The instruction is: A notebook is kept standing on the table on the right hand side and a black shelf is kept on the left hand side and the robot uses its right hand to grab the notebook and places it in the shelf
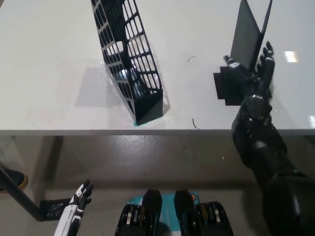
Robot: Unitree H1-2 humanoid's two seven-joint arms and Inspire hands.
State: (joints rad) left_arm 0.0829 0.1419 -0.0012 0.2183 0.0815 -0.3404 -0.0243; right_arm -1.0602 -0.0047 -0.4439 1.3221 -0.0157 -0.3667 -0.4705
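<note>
Head view is showing the black right robot hand (253,73) reaching over the white worktop (49,59) at the base of the notebook (248,34), its fingers spread apart, one lying to the left of the notebook's lower edge and the others rising along its right side; whether any of them is pressing on the cover is not clear, and the robot hand is only starting to close on it. The notebook is standing upright on a dark stand (226,88) at the right of the worktop, its long axis running up and away from the camera. The black shelf (129,59) is sitting well apart to the left, leaning, its long axis running from the near edge toward the back. The white left robot hand (78,199) is hanging below the worktop at lower left, fingers loosely apart, holding nothing
</note>
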